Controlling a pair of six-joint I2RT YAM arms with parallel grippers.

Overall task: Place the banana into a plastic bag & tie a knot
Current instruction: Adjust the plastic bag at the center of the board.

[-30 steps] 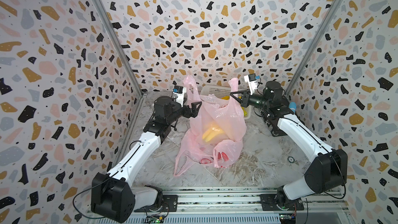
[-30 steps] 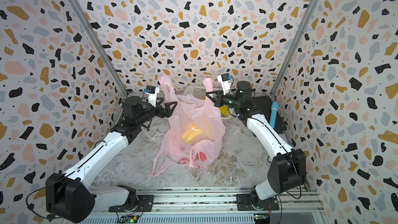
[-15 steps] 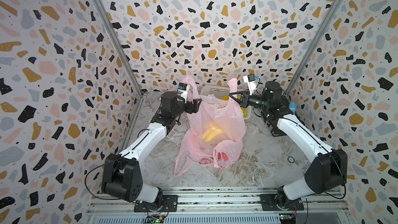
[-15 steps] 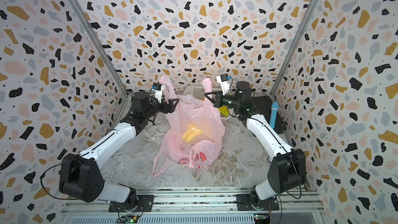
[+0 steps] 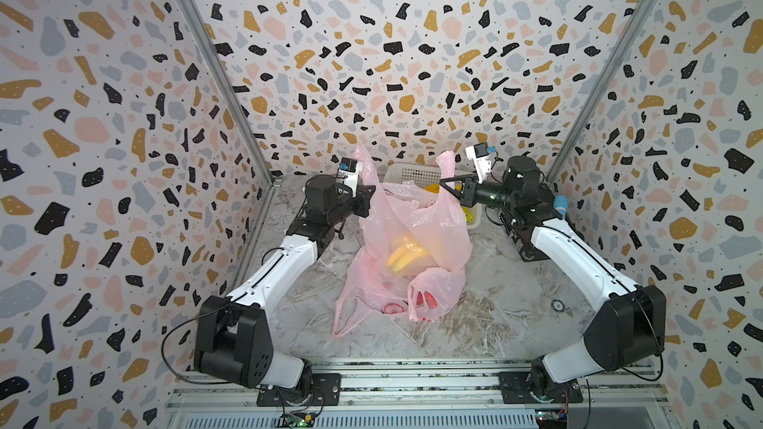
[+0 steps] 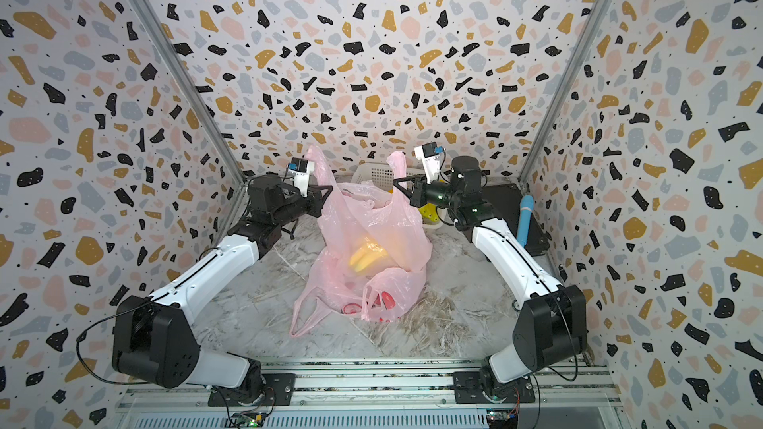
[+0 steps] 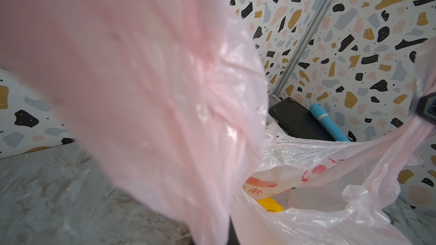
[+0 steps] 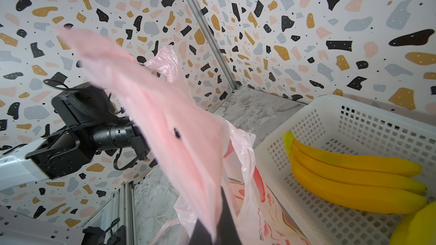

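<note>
While both handles are held up, banana [image 5: 402,255] lies inside pink plastic bag [image 5: 417,216], showing yellow through the film, low in the bag at mid-table. Left gripper [image 5: 368,196] is clamped on left handle [image 5: 365,165]. Right gripper [image 5: 445,183] is clamped on right handle [image 5: 448,163]. Bag mouth spread between them. Bag bottom rests on marble tabletop [image 5: 495,315]. White basket [image 8: 330,119], just beyond the bag on the far side, holds a banana bunch [image 8: 354,177].
</note>
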